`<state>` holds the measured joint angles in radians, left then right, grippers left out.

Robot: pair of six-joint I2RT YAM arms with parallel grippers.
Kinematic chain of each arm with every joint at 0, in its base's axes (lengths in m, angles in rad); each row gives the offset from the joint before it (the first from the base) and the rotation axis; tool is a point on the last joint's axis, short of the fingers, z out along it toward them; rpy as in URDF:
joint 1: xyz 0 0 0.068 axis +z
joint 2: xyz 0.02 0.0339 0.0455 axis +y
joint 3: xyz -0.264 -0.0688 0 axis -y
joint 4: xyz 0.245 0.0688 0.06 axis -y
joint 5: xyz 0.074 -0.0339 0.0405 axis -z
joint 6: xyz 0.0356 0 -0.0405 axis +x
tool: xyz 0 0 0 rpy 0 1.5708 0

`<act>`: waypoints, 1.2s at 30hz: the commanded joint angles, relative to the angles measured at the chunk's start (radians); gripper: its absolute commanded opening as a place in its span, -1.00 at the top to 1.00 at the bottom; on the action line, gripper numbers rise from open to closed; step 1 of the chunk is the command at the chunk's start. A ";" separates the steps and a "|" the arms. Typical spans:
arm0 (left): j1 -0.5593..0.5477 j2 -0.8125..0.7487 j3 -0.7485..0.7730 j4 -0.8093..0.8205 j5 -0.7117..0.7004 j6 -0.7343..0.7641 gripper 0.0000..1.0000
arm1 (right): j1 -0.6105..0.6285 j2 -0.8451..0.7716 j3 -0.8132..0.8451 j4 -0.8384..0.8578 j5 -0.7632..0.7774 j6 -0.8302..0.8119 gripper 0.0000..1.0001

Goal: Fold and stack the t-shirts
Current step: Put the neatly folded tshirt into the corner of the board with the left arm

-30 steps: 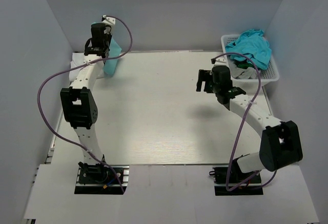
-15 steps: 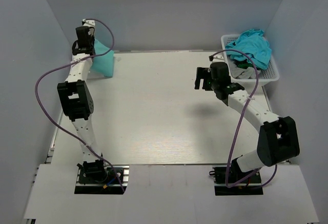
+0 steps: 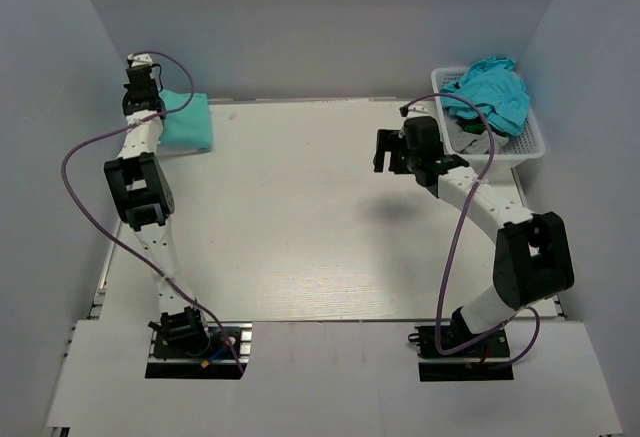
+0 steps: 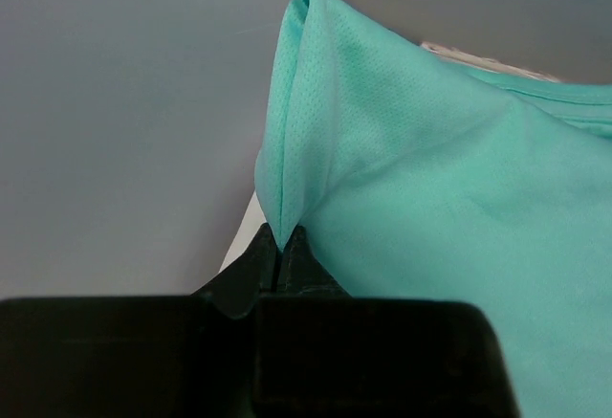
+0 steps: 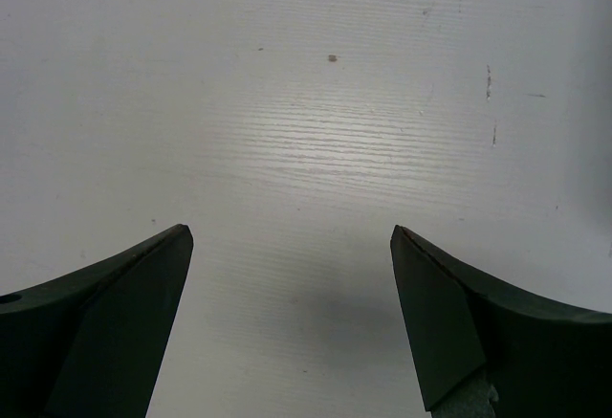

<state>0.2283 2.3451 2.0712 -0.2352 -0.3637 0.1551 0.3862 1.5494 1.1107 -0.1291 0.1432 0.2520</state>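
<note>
T-shirt (image 4: 459,179), mint pinhole knit (folded ridge), pinched in left hand (image 4: 283,249)

Table (image 3: 300,227): arm bases at its 6 o'clock edge.
Folded shirt (image 3: 190,122): on the table, at the 10 o'clock corner.
Left gripper (image 3: 140,69): at the 9 o'clock edge of that shirt, clamped onto a fold of it.
Basket (image 3: 527,144): at the table's 2 o'clock corner.
Shirt pile (image 3: 490,92): heaped in the basket.
Right gripper (image 3: 385,152): over bare table towards 1 o'clock, at 9 o'clock of the basket, fingers spread and holding nothing.
</note>
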 commanded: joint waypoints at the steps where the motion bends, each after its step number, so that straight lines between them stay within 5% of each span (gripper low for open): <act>1: 0.011 -0.003 0.038 0.033 -0.047 -0.026 1.00 | -0.001 0.005 0.046 0.011 -0.049 -0.002 -0.81; 5: 0.029 0.040 0.069 0.018 -0.118 -0.058 0.97 | 0.002 0.005 0.032 0.035 -0.120 -0.002 -0.81; 6: 0.029 0.040 0.093 0.007 -0.129 -0.071 0.24 | -0.001 0.005 0.032 0.051 -0.132 0.007 -0.81; 8: 0.029 0.054 0.102 -0.015 -0.162 -0.084 -0.39 | 0.002 0.006 0.023 0.062 -0.163 0.015 -0.81; 9: 0.029 0.054 0.112 -0.015 -0.175 -0.097 -0.99 | 0.002 0.008 0.023 0.062 -0.172 0.020 -0.81; 15: 0.029 0.008 0.092 -0.061 -0.107 -0.149 -0.99 | -0.003 -0.012 0.006 0.062 -0.182 0.029 -0.81; 23: -0.006 -0.171 0.027 -0.165 0.205 -0.201 -0.99 | 0.003 -0.055 -0.045 0.094 -0.203 0.055 -0.81; 27: -0.069 -0.387 -0.199 -0.095 0.278 -0.362 -0.99 | 0.002 -0.090 -0.086 0.112 -0.203 0.064 -0.81; 30: -0.177 -0.563 -0.536 0.029 0.321 -0.463 -0.99 | 0.003 -0.118 -0.129 0.146 -0.223 0.059 -0.81; 36: -0.570 -0.621 -0.736 0.013 0.273 -0.528 -0.99 | -0.001 -0.199 -0.244 0.158 -0.194 0.069 -0.81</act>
<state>-0.2008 1.7370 1.4307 -0.2070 -0.1154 -0.3061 0.3862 1.4025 0.9104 -0.0151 -0.0650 0.3103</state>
